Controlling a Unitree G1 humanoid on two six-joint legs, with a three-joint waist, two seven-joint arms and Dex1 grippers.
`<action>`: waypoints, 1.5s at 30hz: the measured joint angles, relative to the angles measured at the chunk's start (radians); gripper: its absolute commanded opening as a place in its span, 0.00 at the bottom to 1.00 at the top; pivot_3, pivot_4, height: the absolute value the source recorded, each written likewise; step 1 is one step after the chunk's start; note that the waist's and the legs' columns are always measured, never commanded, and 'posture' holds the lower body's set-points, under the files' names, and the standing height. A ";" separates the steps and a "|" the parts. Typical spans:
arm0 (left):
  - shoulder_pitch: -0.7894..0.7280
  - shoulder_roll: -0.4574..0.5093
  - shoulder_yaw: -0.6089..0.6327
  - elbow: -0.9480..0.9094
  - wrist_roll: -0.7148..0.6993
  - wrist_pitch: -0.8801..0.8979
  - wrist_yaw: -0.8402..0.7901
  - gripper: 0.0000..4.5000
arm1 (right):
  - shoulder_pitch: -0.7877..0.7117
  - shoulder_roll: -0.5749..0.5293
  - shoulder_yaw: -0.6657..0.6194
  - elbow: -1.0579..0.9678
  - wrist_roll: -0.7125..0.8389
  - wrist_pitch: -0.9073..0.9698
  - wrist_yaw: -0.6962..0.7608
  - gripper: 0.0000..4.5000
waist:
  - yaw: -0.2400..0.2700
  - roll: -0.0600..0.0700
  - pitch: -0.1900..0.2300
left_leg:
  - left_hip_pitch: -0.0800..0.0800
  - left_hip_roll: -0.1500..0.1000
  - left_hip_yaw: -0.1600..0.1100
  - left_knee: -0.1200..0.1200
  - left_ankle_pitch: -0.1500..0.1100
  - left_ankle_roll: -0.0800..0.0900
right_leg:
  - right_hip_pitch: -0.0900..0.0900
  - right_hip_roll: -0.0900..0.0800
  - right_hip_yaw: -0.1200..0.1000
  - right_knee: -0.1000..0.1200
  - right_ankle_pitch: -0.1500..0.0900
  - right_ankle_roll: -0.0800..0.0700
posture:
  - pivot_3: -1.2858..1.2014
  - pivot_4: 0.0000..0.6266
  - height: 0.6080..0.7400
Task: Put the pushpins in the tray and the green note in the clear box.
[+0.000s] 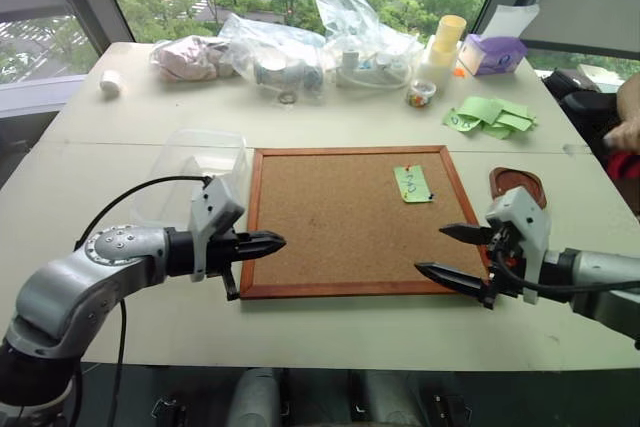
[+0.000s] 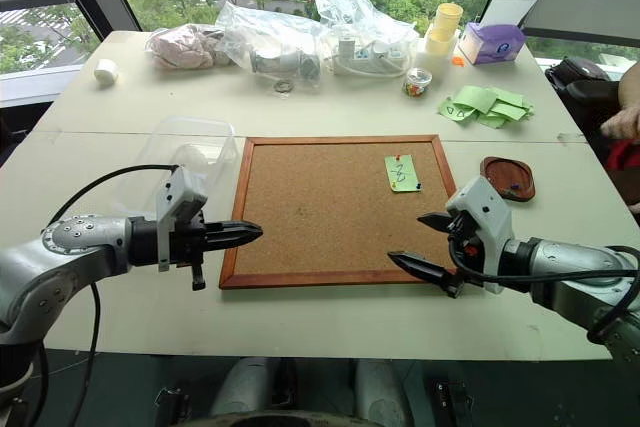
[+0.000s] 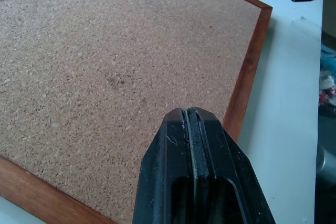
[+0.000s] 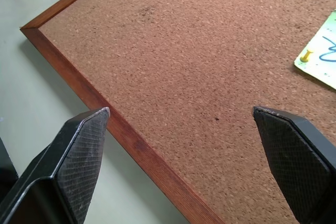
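Windowed room, trees outside; pale bench (image 1: 150,337) carrying a wood-framed corkboard (image 1: 340,222) at its middle.

Green note (image 1: 412,184) — one small slip with dark marks, lying flat on the corkboard's far right corner. Thin, limp paper, nearly weightless; likely to tear if pulled before it is unpinned. Best taken by a free edge once the pins are out.

Pushpins (image 1: 410,168) — tiny coloured heads on the note, a yellow one near one edge, a blue one near another. Hard, smooth, easily dropped; to be gripped by the plastic head and drawn straight out of the cork.

Tray (image 1: 517,184) — shallow reddish-brown dish, just beyond the corkboard's right edge, toward the bench's right edge.

Clear box (image 1: 190,172) — transparent, light, just off the corkboard's left edge.

Heap of green slips (image 1: 492,115) — toward the far right corner of the bench, not the task's note.

Left gripper (image 1: 268,243) — jaws fully closed, nothing between them, hanging over the corkboard's near left corner.

Right gripper (image 1: 448,252) — jaws spread wide, empty, over the corkboard's near right corner, short of the note.
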 measured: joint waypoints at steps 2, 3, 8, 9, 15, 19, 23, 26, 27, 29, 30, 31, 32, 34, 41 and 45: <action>-0.012 -0.005 0.004 0.000 -0.005 0.010 0.007 0.02 | -0.001 0.001 0.007 -0.004 -0.007 0.000 -0.004 1.00 | 0.000 0.000 0.000 | 0.000 0.000 0.000 0.000 0.000 0.000 | 0.000 0.000 0.000 0.000 0.000 0.000 | 0.52 0.24 0.96; -0.017 -0.008 0.008 0.000 -0.007 0.011 0.011 0.02 | -0.005 0.003 0.009 -0.005 -0.010 0.000 -0.005 1.00 | 0.000 0.000 0.000 | 0.000 0.000 0.000 0.000 0.000 0.000 | 0.000 0.000 0.000 0.000 0.000 0.000 | 0.52 0.24 0.96; -0.022 -0.012 0.010 0.003 -0.014 0.011 0.016 0.02 | -0.013 0.015 0.010 -0.005 -0.021 -0.001 -0.006 1.00 | 0.000 0.000 0.000 | 0.000 0.000 0.000 0.000 0.000 0.000 | 0.000 0.000 0.000 0.000 0.000 0.000 | 0.52 0.24 0.96; -0.022 -0.012 0.010 0.004 -0.014 0.011 0.015 0.02 | -0.014 0.018 0.011 -0.005 -0.024 -0.001 -0.007 1.00 | 0.000 0.000 0.000 | 0.000 0.000 0.000 0.000 0.000 0.000 | 0.000 0.000 0.000 0.000 0.000 0.000 | 0.52 0.24 0.96; -0.024 -0.014 0.010 0.013 -0.012 0.010 0.011 0.02 | -0.035 0.038 0.012 -0.005 -0.025 0.000 -0.016 1.00 | 0.000 0.000 0.000 | 0.000 0.000 0.000 0.000 0.000 0.000 | 0.000 0.000 0.000 0.000 0.000 0.000 | 0.52 0.24 0.96; -0.062 -0.020 0.004 0.025 0.004 0.005 0.010 0.02 | -0.061 0.049 0.017 -0.002 -0.024 0.006 -0.028 1.00 | 0.001 0.000 0.000 | 0.000 0.000 0.000 0.000 0.000 0.000 | 0.000 0.000 0.000 0.000 0.000 0.000 | 0.52 0.24 0.96; -0.127 -0.044 -0.022 0.038 0.022 -0.006 0.012 0.02 | -0.114 0.064 0.054 0.017 -0.037 0.009 -0.050 1.00 | 0.000 0.000 0.000 | 0.000 0.000 0.000 0.001 0.000 0.000 | 0.000 0.001 0.000 0.000 0.000 0.000 | 0.52 0.24 0.96; -0.199 -0.081 -0.064 0.081 0.049 -0.021 0.008 0.02 | -0.193 0.092 0.083 0.053 -0.064 0.007 -0.083 1.00 | 0.001 0.000 0.000 | 0.000 0.000 0.000 0.001 0.000 0.000 | 0.001 0.002 0.000 0.000 0.000 0.000 | 0.52 0.24 0.96; -0.230 -0.096 -0.088 0.108 0.072 -0.036 0.002 0.02 | -0.227 0.110 0.097 0.074 -0.083 0.002 -0.101 1.00 | 0.001 0.000 0.000 | 0.000 -0.001 0.000 0.001 0.000 0.000 | 0.001 0.002 0.000 0.000 0.000 0.000 | 0.52 0.24 0.96; -0.271 -0.108 -0.152 0.168 0.138 -0.078 -0.018 0.02 | -0.288 0.158 0.134 0.129 -0.142 -0.017 -0.142 1.00 | 0.001 0.000 -0.001 | 0.000 -0.003 0.000 0.001 0.000 0.000 | 0.001 0.003 0.001 0.000 0.000 0.000 | 0.52 0.24 0.96; -0.279 -0.109 -0.186 0.200 0.172 -0.098 -0.033 0.02 | -0.313 0.180 0.154 0.164 -0.176 -0.024 -0.159 1.00 | -0.001 0.000 -0.001 | 0.000 -0.003 0.000 0.001 0.000 0.000 | 0.001 0.003 0.001 0.000 0.000 0.000 | 0.52 0.24 0.96; -0.286 -0.114 -0.214 0.229 0.199 -0.108 -0.043 0.02 | -0.332 0.198 0.171 0.195 -0.203 -0.032 -0.173 1.00 | -0.002 0.000 -0.001 | 0.000 -0.003 0.001 0.001 0.000 0.000 | 0.000 0.003 0.001 0.000 0.000 0.001 | 0.52 0.24 0.96; -0.288 -0.117 -0.239 0.254 0.227 -0.126 -0.051 0.02 | -0.348 0.213 0.186 0.229 -0.231 -0.039 -0.186 1.00 | -0.001 0.000 -0.001 | 0.000 -0.003 0.001 0.001 0.000 0.000 | -0.001 0.004 0.001 0.001 0.000 0.001 | 0.52 0.24 0.96; -0.297 -0.114 -0.290 0.304 0.301 -0.167 -0.068 0.02 | -0.392 0.249 0.216 0.300 -0.292 -0.060 -0.209 1.00 | -0.001 0.000 -0.001 | -0.001 -0.002 0.001 0.001 0.000 0.000 | -0.001 0.004 0.001 0.001 0.000 0.001 | 0.52 0.24 0.96; -0.289 -0.085 -0.425 0.375 0.486 -0.253 -0.137 0.02 | -0.572 0.402 0.308 0.602 -0.488 -0.182 -0.244 1.00 | -0.003 0.000 -0.001 | 0.000 -0.001 0.003 0.001 0.000 -0.001 | -0.002 0.004 0.002 0.002 0.000 0.001 | 0.52 0.24 0.96; -0.275 -0.073 -0.426 0.347 0.526 -0.256 -0.152 0.02 | -0.623 0.455 0.330 0.732 -0.554 -0.243 -0.225 1.00 | -0.003 0.001 -0.001 | 0.000 0.001 0.003 0.001 0.000 -0.001 | -0.002 0.004 0.002 0.003 0.000 0.001 | 0.52 0.24 0.96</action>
